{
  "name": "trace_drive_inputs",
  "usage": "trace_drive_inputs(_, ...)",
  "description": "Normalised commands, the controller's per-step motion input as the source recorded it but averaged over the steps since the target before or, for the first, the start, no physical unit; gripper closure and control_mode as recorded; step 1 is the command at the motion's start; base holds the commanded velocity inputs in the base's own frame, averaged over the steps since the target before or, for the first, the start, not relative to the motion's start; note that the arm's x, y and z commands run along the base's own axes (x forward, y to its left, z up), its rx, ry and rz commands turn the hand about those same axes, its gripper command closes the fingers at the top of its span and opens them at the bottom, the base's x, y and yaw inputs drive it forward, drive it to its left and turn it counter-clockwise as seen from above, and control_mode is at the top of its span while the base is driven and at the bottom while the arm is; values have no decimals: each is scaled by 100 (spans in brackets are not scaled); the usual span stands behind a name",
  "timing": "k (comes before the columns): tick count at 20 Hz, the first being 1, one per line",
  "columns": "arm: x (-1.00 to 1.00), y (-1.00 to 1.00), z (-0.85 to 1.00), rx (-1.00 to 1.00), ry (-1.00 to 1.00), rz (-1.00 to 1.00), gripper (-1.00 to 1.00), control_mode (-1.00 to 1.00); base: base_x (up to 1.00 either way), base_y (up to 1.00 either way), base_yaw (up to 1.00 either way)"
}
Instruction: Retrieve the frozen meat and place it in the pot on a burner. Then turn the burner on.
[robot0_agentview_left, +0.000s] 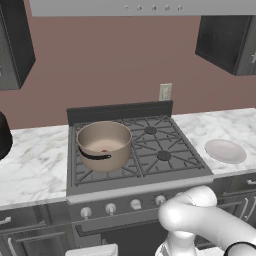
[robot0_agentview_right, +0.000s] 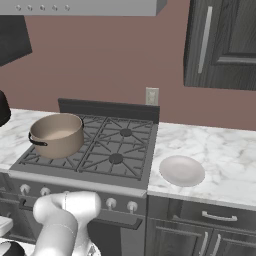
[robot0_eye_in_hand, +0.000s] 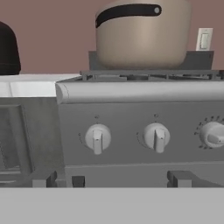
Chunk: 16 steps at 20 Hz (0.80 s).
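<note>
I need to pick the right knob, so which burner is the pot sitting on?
The pot stands on the stove's front left burner in both base views, well left of the plate on the counter.

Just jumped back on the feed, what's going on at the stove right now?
The pot sits on the front left burner of the stove, and a small red-pink bit, apparently the frozen meat, lies in its bottom. The arm is down low in front of the stove, and the hand view looks straight at the front panel knobs below the pot. The end effector is open and holds nothing. No flame shows, so the burner looks not yet on.
</note>
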Motion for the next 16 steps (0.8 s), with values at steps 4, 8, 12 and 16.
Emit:
trace_drive_inputs(4,0,0,0,0,0,0,-100,-100,0,0,0)
trace_drive_inputs(8,0,3,0,0,0,0,-100,-100,0,0,0)
trace_drive_inputs(12,11,31,-5,0,-4,-7,-100,-100,0,0,0)
trace_drive_inputs(16,9,11,-5,0,-2,-1,-100,-100,0,0,0)
